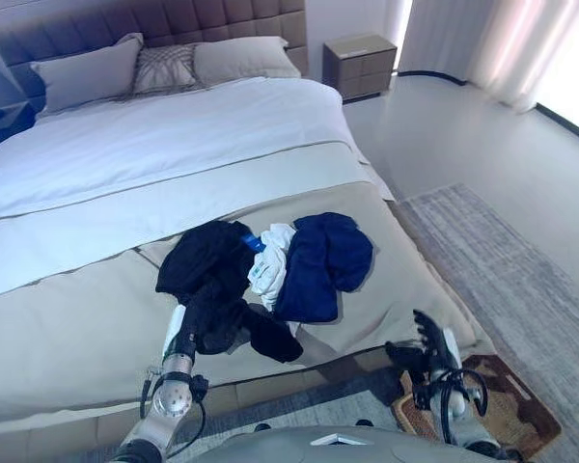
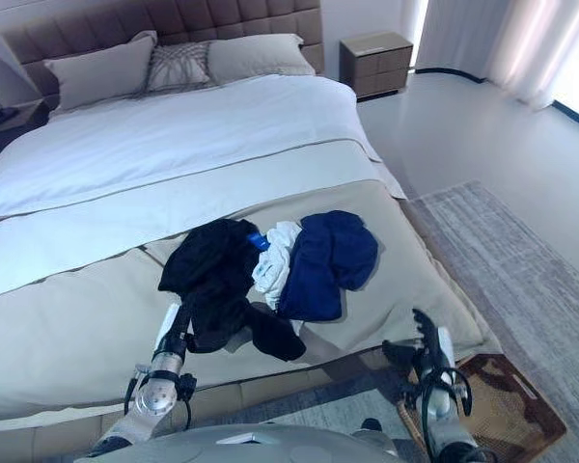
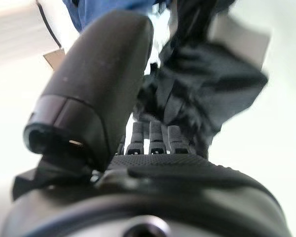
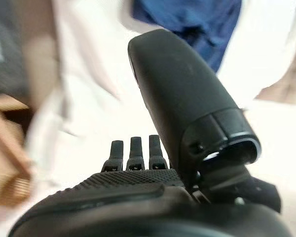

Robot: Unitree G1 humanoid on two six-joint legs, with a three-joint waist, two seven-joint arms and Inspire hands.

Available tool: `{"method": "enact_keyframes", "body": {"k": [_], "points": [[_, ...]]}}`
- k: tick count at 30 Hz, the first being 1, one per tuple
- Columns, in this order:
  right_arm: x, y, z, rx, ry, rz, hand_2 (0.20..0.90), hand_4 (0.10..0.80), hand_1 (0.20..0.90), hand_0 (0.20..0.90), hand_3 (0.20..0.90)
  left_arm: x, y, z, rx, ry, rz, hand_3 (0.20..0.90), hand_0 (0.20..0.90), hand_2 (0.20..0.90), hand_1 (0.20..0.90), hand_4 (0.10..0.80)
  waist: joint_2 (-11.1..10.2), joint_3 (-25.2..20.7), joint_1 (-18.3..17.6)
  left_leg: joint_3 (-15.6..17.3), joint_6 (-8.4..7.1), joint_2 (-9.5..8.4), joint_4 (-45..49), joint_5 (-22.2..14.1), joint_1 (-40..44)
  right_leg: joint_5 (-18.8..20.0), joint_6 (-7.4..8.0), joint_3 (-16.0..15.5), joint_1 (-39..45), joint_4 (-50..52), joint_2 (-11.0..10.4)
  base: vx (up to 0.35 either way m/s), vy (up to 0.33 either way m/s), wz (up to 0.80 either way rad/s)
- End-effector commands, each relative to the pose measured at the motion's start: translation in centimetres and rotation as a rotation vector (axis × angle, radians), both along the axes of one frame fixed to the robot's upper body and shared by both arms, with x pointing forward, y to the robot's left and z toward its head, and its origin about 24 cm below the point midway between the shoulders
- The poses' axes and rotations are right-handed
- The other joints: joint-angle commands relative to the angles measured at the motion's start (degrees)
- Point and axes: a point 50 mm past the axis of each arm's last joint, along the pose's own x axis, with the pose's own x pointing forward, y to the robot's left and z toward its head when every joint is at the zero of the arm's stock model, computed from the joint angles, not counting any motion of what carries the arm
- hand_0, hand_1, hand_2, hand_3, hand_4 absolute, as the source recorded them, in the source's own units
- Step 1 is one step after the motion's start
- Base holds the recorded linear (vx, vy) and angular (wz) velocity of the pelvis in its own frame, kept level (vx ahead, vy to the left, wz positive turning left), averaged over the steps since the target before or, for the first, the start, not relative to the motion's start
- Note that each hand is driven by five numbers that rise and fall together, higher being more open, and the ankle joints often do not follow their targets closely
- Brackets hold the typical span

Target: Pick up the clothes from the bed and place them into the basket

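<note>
A pile of clothes lies on the beige bed cover [image 1: 68,328] near the bed's foot: a black garment [image 1: 212,265], a white garment [image 1: 272,260] and a navy blue garment [image 1: 323,260]. My left hand [image 1: 180,340] reaches into the near edge of the black garment; in the left wrist view the black cloth [image 3: 207,84] lies beyond the open fingers. My right hand [image 1: 430,347] is open and empty, held off the bed's foot corner above the floor, beside a brown wicker basket [image 1: 511,405]. The right wrist view shows the right hand [image 4: 138,187] with the blue garment [image 4: 197,19] beyond it.
The basket stands on a grey rug [image 1: 521,280] at the bed's right foot corner. Pillows [image 1: 87,72] and a padded headboard are at the far end. A nightstand [image 1: 359,63] and curtains [image 1: 502,48] stand at the back right.
</note>
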Motion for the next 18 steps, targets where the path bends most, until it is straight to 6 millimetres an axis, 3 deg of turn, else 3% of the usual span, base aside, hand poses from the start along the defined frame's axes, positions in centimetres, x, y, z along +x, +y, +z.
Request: {"method": "enact_keyframes", "body": {"k": [1,6,10,13,16,17,18], "points": [[6.0,0.7,4.9,-0.128,-0.247,0.07,0.9,0.8,0.9,0.9,0.9,3.8,2.2,4.4,0.099,-0.201,-0.028,0.9,0.9,0.9,0.9,0.8,-3.6,0.9,2.0,-1.9,0.19,-2.49,0.6,-5.8,-0.3,-5.8,-0.01,0.7,1.3,3.5,-1.3,0.047,-0.023,0.24],[8.4,-1.1,7.9,-0.253,-0.297,0.068,0.9,0.8,0.9,0.9,0.9,3.8,2.4,4.8,0.102,-0.19,-0.032,0.9,0.9,0.9,0.9,0.8,-3.5,1.4,3.9,-3.0,-0.03,-2.32,0.7,-5.6,-0.6,-6.8,-0.51,-0.2,1.3,5.0,-1.4,0.059,-0.012,0.19],[11.5,-2.8,11.8,-0.337,-0.346,0.034,0.9,0.8,0.9,0.9,0.9,4.8,2.1,6.0,0.058,-0.225,-0.07,0.9,0.9,0.9,0.9,0.8,-3.0,3.0,5.8,-4.3,-0.11,-2.15,2.5,-5.4,-3.1,-8.9,-1.68,-1.2,-1.2,9.6,-1.7,-0.031,0.027,0.18],[15.2,-3.2,16.8,-0.369,-0.415,0.008,0.9,0.8,0.9,0.9,0.9,6.8,1.3,8.2,0.022,-0.315,-0.115,0.9,0.9,0.9,0.9,0.8,-2.2,6.9,7.0,-5.6,-0.64,-2.73,9.8,-5.8,-10.6,-10.9,-2.97,-1.8,-8.2,17.1,-3.1,-0.232,0.044,0.13],[16.8,-3.8,20.2,-0.416,-0.474,-0.009,0.9,0.8,0.9,0.9,0.9,8.0,0.8,9.6,-0.032,-0.378,-0.117,0.9,0.9,0.9,0.9,0.8,-1.7,10.5,7.6,-5.3,-1.07,-2.99,15.8,-6.5,-15.8,-12.2,-3.84,-2.0,-12.6,22.4,-4.5,-0.234,0.043,0.26],[17.7,-4.1,21.9,-0.436,-0.501,-0.029,0.9,0.8,0.9,0.9,0.9,8.2,0.4,10.2,-0.114,-0.411,-0.1,0.9,0.9,0.9,0.9,0.8,-1.2,13.3,8.4,-4.7,-0.88,-3.03,21.4,-8.1,-19.5,-14.2,-4.86,-1.9,-16.3,28.7,-5.8,-0.176,0.045,0.15],[17.8,-4.1,22.0,-0.438,-0.503,-0.03,0.9,0.8,0.9,0.9,0.9,8.2,0.4,10.2,-0.116,-0.412,-0.102,0.9,0.9,0.9,0.9,0.8,-1.2,13.4,8.5,-4.6,-0.81,-3.06,21.9,-8.3,-19.9,-14.4,-4.95,-1.9,-16.7,29.3,-6.0,-0.128,0.041,0.12]]}}
